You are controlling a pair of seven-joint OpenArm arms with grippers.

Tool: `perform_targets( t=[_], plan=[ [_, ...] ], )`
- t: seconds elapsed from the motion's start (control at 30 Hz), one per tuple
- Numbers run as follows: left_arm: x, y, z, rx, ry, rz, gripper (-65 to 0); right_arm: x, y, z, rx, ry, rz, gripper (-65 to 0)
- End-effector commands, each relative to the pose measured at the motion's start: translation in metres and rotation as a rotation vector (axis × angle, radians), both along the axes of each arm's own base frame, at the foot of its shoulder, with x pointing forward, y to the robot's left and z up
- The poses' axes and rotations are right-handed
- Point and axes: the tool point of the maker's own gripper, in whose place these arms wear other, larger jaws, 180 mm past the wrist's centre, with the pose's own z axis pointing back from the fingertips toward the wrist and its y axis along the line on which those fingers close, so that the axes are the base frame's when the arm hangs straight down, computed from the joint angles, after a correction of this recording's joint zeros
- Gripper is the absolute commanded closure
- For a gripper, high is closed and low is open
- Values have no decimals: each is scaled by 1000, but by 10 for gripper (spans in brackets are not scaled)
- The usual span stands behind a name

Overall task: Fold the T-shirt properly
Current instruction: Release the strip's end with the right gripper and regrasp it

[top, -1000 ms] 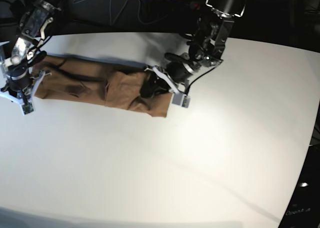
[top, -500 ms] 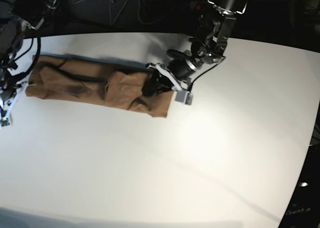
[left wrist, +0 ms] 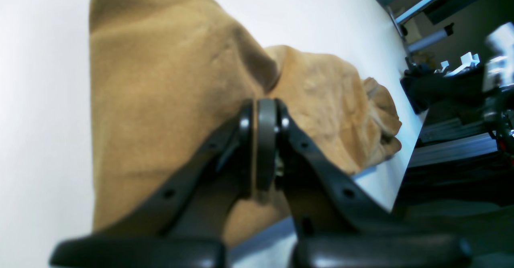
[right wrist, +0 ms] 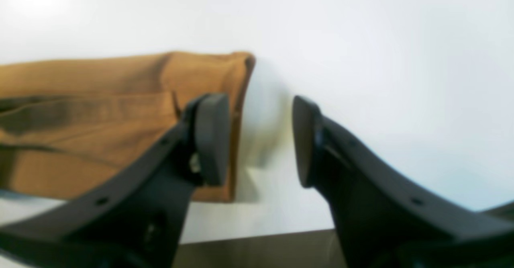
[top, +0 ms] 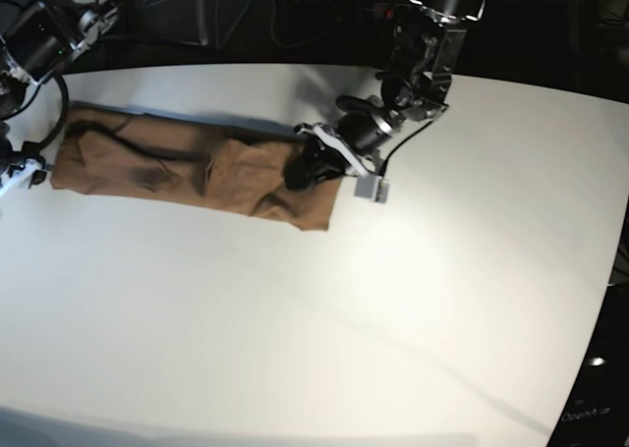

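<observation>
One tan-brown cotton T-shirt [top: 187, 170] lies as a long folded band across the far half of the white counter [top: 324, 329]. Two pincers: the left pincer [left wrist: 260, 147] is shut over its right end; the right pincer [right wrist: 260, 139], jaws apart, has pulled back off the other end since before.

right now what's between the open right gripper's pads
Only bare white table shows there in the right wrist view; the right gripper sits just past the T-shirt end, one pad overlapping its edge.
</observation>
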Motion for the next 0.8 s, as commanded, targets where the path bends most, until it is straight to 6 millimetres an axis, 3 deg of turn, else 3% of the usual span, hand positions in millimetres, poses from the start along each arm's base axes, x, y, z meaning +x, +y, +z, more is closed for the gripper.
perform_targets(
  t=[0.0,0.07,0.17,0.33,0.43,0.77],
  plan=[
    [-23,29,-43,131,165,34,-20,13,-11,12,-6,-44,5,-268],
    [-23,28,-43,130,166,33,-20,16,-5,-1,72,-31,13,-268],
    [-23,28,-43,128,166,33,-20,17,-4,-6,118,-33,13,-290],
    [-23,28,-43,128,166,33,-20,15,-5,-7,120,-34,5,-483],
    [-23,28,-43,128,166,33,-20,13,-5,-9,122,-29,5,-554],
    [-23,28,-43,128,166,33,-20,12,-2,-11,130,-25,5,-561]
  ],
)
